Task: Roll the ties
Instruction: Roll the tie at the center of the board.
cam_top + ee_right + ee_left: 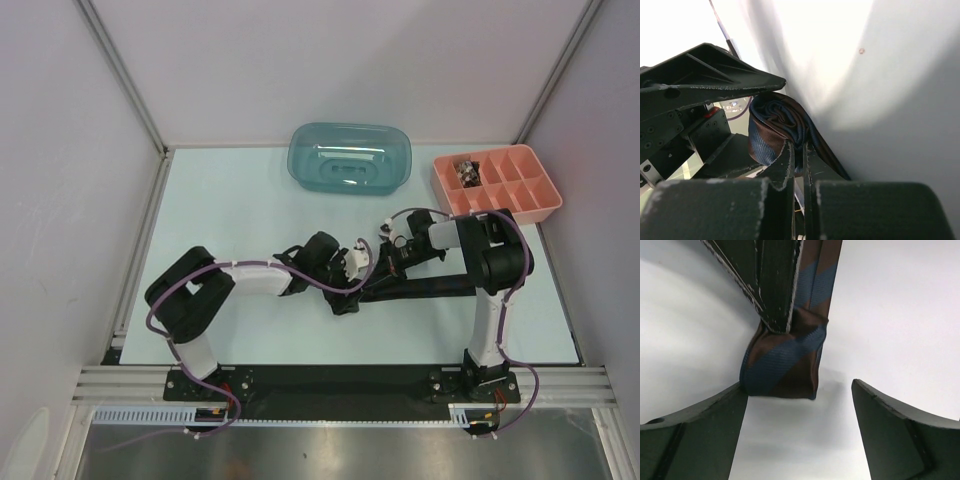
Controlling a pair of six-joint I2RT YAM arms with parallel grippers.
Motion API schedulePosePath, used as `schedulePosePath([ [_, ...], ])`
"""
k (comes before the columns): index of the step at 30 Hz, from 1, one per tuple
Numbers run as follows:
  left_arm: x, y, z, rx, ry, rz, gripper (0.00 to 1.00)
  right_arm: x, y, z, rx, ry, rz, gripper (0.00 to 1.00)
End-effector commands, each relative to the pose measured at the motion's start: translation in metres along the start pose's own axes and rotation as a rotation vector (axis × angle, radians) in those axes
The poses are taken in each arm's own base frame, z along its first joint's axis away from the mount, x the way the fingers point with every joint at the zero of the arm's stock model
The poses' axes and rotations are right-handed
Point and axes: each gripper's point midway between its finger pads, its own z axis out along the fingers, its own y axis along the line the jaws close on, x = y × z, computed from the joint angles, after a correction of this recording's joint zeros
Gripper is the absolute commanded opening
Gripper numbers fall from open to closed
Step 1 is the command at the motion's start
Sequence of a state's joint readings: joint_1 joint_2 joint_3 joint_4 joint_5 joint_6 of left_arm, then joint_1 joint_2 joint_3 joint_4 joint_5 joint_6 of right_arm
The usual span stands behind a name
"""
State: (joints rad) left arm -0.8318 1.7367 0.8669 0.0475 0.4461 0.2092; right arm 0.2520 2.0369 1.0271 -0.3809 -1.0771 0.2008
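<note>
Supporting surface: pale blue-white table [250,200], with both arms reaching to its middle.
Far edge: translucent teal plastic tub [400,165], and to its right a salmon-pink plastic compartment tray [548,200] with small dark bits in one cell.
Task item: brown-and-blue striped fabric necktie [785,360]. One end is wound into a small, loose roll between the two grippers. The rest lies flat on the table, running toward the right arm.
Right gripper [798,157]: clenched, its thin fingers pinching the roll's layers.
Left gripper [799,390]: released, jaws spread wide either side of the roll. One finger is at the roll's lower corner and the other is well apart from it.
Stage, as judged: early, since most of the length lies unrolled.
Risk: only one narrow pinch holds the roll, so slippery fabric could spring open or telescope sideways.
Cause: a skewed re-grip by the left gripper, or the flat tail dragging.
</note>
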Motion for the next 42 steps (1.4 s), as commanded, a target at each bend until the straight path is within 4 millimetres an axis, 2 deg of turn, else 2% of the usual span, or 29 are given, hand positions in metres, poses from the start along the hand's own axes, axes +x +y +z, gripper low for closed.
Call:
schedulePosePath([
  [1, -0.019, -0.001, 0.012, 0.035, -0.071, -0.018, 0.9, -0.002, -0.043, 0.001, 0.143, -0.024, -0.048, 0.0],
  [3, -0.014, 0.001, 0.021, 0.039, -0.06, -0.023, 0.89, -0.003, -0.044, 0.001, 0.149, -0.027, -0.054, 0.0],
  [4, -0.017, 0.0, 0.024, 0.046, -0.063, -0.011, 0.85, -0.005, -0.044, 0.0, 0.149, -0.033, -0.056, 0.0],
  [5, -0.012, 0.001, 0.03, 0.05, -0.045, -0.013, 0.81, -0.005, -0.043, 0.0, 0.147, -0.031, -0.057, 0.0],
  [6, -0.008, 0.0, 0.031, 0.051, -0.024, -0.012, 0.77, -0.007, -0.041, 0.0, 0.14, -0.037, -0.063, 0.0],
  [8, -0.007, 0.001, 0.035, 0.035, 0.007, 0.029, 0.63, -0.011, -0.035, -0.001, 0.128, -0.043, -0.074, 0.05],
  [9, -0.001, 0.0, 0.034, 0.027, 0.039, 0.032, 0.58, -0.011, -0.031, -0.003, 0.119, -0.044, -0.071, 0.14],
  [10, 0.001, 0.0, 0.033, 0.024, 0.055, 0.057, 0.48, -0.015, -0.025, -0.006, 0.113, -0.051, -0.082, 0.17],
  [11, 0.005, 0.002, 0.031, 0.008, 0.073, 0.064, 0.44, -0.018, -0.017, -0.011, 0.105, -0.064, -0.084, 0.22],
  [12, 0.014, 0.002, 0.026, 0.002, 0.111, 0.069, 0.4, -0.017, -0.012, -0.015, 0.097, -0.063, -0.069, 0.34],
  [13, 0.017, 0.002, 0.024, -0.006, 0.129, 0.074, 0.35, -0.017, -0.008, -0.019, 0.092, -0.068, -0.061, 0.39],
  [15, 0.027, 0.008, 0.019, -0.047, 0.177, 0.072, 0.32, -0.017, 0.006, -0.03, 0.079, -0.083, -0.059, 0.47],
  [16, 0.029, 0.009, 0.017, -0.059, 0.191, 0.072, 0.32, -0.016, 0.011, -0.033, 0.076, -0.083, -0.056, 0.48],
  [18, 0.032, 0.011, 0.014, -0.082, 0.208, 0.073, 0.33, -0.009, 0.021, -0.035, 0.063, -0.074, -0.045, 0.53],
  [21, 0.033, 0.011, 0.012, -0.102, 0.223, 0.085, 0.35, -0.001, 0.029, -0.028, 0.058, -0.047, -0.044, 0.54],
  [28, 0.032, 0.014, 0.013, -0.12, 0.235, 0.087, 0.42, 0.011, 0.017, -0.001, 0.077, 0.023, -0.039, 0.49],
  [31, 0.032, 0.012, 0.013, -0.112, 0.234, 0.08, 0.45, 0.012, 0.01, 0.003, 0.097, 0.033, -0.043, 0.33],
  [32, 0.032, 0.01, 0.012, -0.104, 0.23, 0.076, 0.49, 0.01, 0.006, 0.003, 0.115, 0.028, -0.05, 0.21],
  [34, 0.029, 0.005, 0.011, -0.081, 0.207, 0.075, 0.56, 0.008, -0.008, 0.001, 0.147, 0.025, -0.051, 0.13],
  [35, 0.029, 0.002, 0.01, -0.075, 0.198, 0.074, 0.64, 0.007, -0.013, -0.001, 0.153, 0.024, -0.047, 0.06],
  [38, 0.023, -0.002, 0.007, -0.05, 0.134, 0.056, 0.76, 0.003, -0.031, -0.007, 0.174, 0.018, -0.05, 0.0],
  [42, 0.009, -0.004, 0.01, -0.022, 0.051, 0.04, 0.85, 0.0, -0.045, -0.013, 0.178, 0.015, -0.045, 0.0],
])
